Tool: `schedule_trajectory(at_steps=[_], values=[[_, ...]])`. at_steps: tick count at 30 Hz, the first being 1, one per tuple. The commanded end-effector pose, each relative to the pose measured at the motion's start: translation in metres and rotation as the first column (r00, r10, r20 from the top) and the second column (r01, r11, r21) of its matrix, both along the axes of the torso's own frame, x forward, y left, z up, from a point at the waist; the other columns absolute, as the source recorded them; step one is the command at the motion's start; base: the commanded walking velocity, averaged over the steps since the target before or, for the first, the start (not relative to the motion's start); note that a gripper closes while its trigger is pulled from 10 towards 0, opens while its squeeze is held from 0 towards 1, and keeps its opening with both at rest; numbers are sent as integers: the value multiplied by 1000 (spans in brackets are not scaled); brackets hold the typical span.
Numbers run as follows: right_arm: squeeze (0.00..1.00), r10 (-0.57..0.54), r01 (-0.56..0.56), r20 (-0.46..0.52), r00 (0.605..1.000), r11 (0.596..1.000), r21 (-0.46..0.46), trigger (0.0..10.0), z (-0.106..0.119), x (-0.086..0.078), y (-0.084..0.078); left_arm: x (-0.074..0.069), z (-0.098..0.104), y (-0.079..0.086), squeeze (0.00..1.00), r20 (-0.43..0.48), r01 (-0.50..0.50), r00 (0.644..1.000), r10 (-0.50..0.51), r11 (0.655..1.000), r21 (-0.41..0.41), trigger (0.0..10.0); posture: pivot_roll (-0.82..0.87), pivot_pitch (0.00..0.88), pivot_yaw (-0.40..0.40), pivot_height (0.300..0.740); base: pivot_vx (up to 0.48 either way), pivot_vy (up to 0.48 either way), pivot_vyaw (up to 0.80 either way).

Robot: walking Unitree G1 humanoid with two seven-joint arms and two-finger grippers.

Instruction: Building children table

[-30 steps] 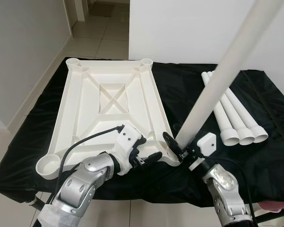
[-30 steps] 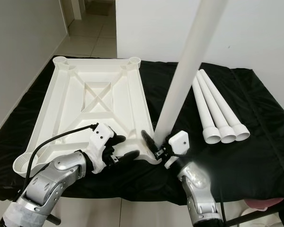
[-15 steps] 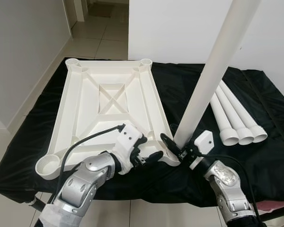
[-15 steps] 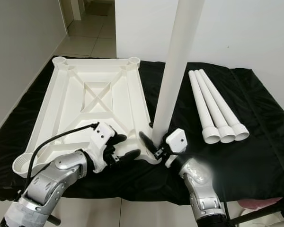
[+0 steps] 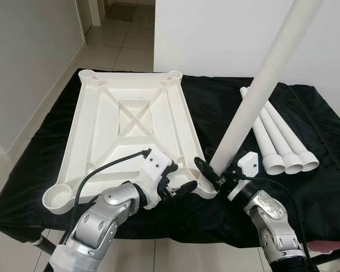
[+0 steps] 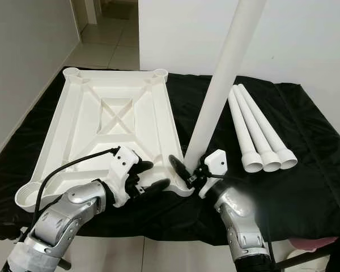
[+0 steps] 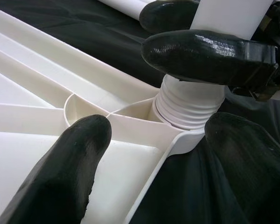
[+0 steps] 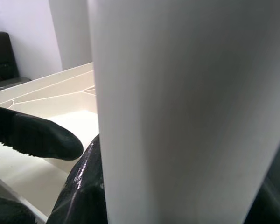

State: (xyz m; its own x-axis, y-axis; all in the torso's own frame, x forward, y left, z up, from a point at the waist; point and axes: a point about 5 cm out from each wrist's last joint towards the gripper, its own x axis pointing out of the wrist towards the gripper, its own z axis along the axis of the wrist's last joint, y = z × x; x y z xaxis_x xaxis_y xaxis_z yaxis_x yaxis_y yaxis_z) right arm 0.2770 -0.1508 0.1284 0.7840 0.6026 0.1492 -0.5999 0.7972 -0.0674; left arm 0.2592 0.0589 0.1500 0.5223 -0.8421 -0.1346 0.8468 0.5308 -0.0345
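Note:
The white tabletop point(image 5: 130, 124) lies upside down on the black-covered table point(image 5: 39, 147). My right gripper point(image 5: 211, 173) is shut on a long white leg point(image 5: 260, 90) low down, near its ribbed end. That threaded end point(image 7: 189, 109) sits in the near right corner socket point(image 7: 179, 140), and the leg leans up and to the right. My left gripper point(image 5: 177, 182) is open, with its fingers point(image 7: 81, 149) on either side of the tabletop's rim beside that corner. In the right wrist view the leg point(image 8: 186, 112) stands close against a black finger point(image 8: 84, 186).
Three spare white legs point(image 5: 280, 136) lie side by side on the cloth at the right. Open sockets sit at the tabletop's other corners point(image 5: 58, 198). The table's front edge runs just under my arms. A white wall stands behind, with tiled floor to the left.
The leg in my right gripper swung more upright half a second ago and has now tipped back to the right. My left gripper has stayed at the tabletop's corner.

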Motion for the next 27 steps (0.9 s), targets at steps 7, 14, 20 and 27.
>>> schedule_trajectory(at_steps=[7, 14, 20, 27], values=[[0, -140, 140, -133, 981, 990, -10, 10000, -29, -6, 1, 0, -5, 3, 0, -9, -42, 999, 43, 999, 27, 10000, 18, 58, -41, 740, 0, 0, 0], [0, -383, 386, -133, 914, 923, -1, 10000, -27, -3, 15, -1, -5, 3, 0, -13, -42, 999, 42, 999, 27, 10000, 22, 55, -42, 740, 0, 0, 0], [0, -450, 461, -155, 879, 887, 39, 10000, -26, -2, 26, -1, -5, 3, 0, -12, -42, 999, 43, 999, 25, 10000, 29, 51, -50, 740, 0, 0, 0], [0, -506, 524, -183, 843, 849, 64, 10000, -23, 3, 36, -2, -5, 3, 0, -13, -44, 999, 45, 999, 25, 10000, 34, 47, -53, 740, 0, 0, 0]])
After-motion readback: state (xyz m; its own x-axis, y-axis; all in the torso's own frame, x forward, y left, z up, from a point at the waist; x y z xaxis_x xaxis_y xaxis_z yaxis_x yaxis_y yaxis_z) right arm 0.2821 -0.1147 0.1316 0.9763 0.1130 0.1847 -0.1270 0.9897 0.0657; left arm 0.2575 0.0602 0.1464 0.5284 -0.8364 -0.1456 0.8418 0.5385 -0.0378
